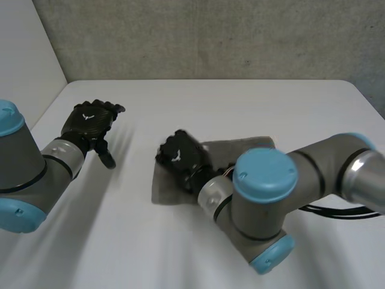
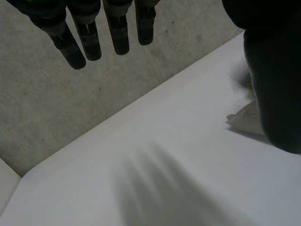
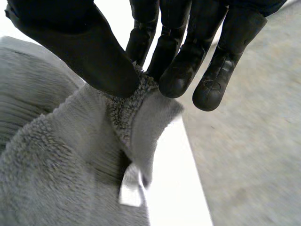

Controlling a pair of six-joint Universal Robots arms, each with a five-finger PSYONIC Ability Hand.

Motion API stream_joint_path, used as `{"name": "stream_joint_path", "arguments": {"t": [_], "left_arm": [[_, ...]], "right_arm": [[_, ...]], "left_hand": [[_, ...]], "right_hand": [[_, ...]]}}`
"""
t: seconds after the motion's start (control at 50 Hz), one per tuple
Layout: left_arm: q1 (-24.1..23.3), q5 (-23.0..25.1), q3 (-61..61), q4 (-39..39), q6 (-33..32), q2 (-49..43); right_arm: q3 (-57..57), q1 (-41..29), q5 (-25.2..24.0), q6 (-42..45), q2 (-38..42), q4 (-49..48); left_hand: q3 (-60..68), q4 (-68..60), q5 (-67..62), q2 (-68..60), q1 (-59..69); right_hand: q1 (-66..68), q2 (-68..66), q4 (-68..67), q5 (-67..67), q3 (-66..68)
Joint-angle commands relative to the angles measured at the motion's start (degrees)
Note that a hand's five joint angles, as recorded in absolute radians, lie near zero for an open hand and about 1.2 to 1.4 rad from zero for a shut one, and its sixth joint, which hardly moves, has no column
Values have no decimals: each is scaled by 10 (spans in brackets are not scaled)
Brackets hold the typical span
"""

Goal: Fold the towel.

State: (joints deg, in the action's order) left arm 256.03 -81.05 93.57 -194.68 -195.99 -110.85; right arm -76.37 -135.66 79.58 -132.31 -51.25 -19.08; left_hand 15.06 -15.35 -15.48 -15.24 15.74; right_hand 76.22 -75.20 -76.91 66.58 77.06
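1 grey towel (image 1: 231, 147) on white table (image 1: 240, 108) | R hand (image 1: 180, 156) pinching its edge | L hand (image 1: 90, 123) spread, apart | concrete wall (image 1: 210, 36) behind

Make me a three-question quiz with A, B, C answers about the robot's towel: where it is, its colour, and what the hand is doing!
1. Where is the towel?
A. On the floor. B. On the white table. C. On a chair.
2. What colour is the towel?
A. Red. B. Yellow. C. Grey.
3. What is the right hand doing?
A. Pinching the towel. B. Waving. C. Holding a cup.
Answers: 1 B, it lies on the tabletop; 2 C, its fluffy cloth is grey; 3 A, the hand squeezes a bit of its edge.
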Motion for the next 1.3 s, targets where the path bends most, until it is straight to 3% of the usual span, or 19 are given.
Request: {"name": "stream_joint_path", "arguments": {"t": [0.02,0.04,0.06,0.08,0.1,0.12,0.2,0.24,0.36,0.56,0.66,0.76,0.86,0.9,1.1,1.14,1.2,1.3], "left_arm": [[-2,0,1,-1,0,-3],[-3,0,1,-2,0,-3],[-4,0,0,-1,0,-4],[-4,0,0,-1,0,-4],[-6,0,-1,-2,0,-4],[-9,0,-1,-2,0,-4],[-15,0,-2,-2,0,-4],[-24,0,-4,-3,0,-5],[-57,0,-8,-22,0,-8],[-115,-8,-27,-31,-2,-24],[-130,-31,-30,-31,-1,-35],[-134,-32,-30,-31,-1,-41],[-134,-34,-30,-31,0,-41],[-134,-34,-30,-31,0,-41],[-131,-36,-31,-31,0,-33],[-127,-38,-33,-31,1,-31],[-126,-41,-35,-31,3,-26],[-92,-78,-32,-31,18,21]], "right_arm": [[6,3,-29,-15,14,4],[7,5,-27,-21,13,5],[5,7,-24,-26,10,6],[5,7,-24,-26,10,6],[-1,7,-24,-37,5,5],[-4,10,-24,-57,-1,6],[-14,16,-24,-117,-40,10],[-32,61,-24,-182,-88,15],[-81,133,-24,-260,-162,65],[-178,242,-30,-254,-186,135],[-235,292,-48,-226,-177,116],[-253,300,-55,-214,-159,83],[-243,298,-49,-205,-120,72],[-236,297,-39,-197,-113,69],[-182,263,-4,-165,-140,60],[-143,194,-4,-135,-141,56],[-117,154,-2,-116,-137,56],[-12,36,-13,-11,-54,58]], "left_hand": [[-13,16,117,15,-20],[-15,18,119,17,-22],[-13,16,117,15,-20],[-13,16,117,15,-20],[-13,16,117,15,-20],[-13,16,117,15,-20],[-13,16,117,15,-20],[-10,13,114,12,-17],[-6,9,111,8,-13],[-6,9,111,8,-13],[-6,9,111,8,-13],[-6,9,111,8,-13],[-6,9,111,8,-13],[-6,9,111,8,-13],[-6,9,111,8,-13],[-6,9,111,8,-13],[-6,9,111,8,-13],[-10,13,114,12,-17]], "right_hand": [[38,-48,-31,34,29],[-70,60,77,-73,-78],[-401,390,408,-404,-409],[-404,394,411,-408,-412],[-659,649,666,-662,-667],[-662,652,669,-666,-671],[-662,652,669,-666,-671],[-662,652,669,-666,-671],[-662,652,669,-666,-671],[-662,652,669,-666,-671],[-470,460,477,-474,-479],[-406,396,413,-409,-414],[-248,237,254,-251,-256],[37,-47,-30,33,28],[38,-48,-31,34,29],[38,-48,-31,34,29],[38,-48,-31,34,29],[38,-48,-31,34,29]]}}
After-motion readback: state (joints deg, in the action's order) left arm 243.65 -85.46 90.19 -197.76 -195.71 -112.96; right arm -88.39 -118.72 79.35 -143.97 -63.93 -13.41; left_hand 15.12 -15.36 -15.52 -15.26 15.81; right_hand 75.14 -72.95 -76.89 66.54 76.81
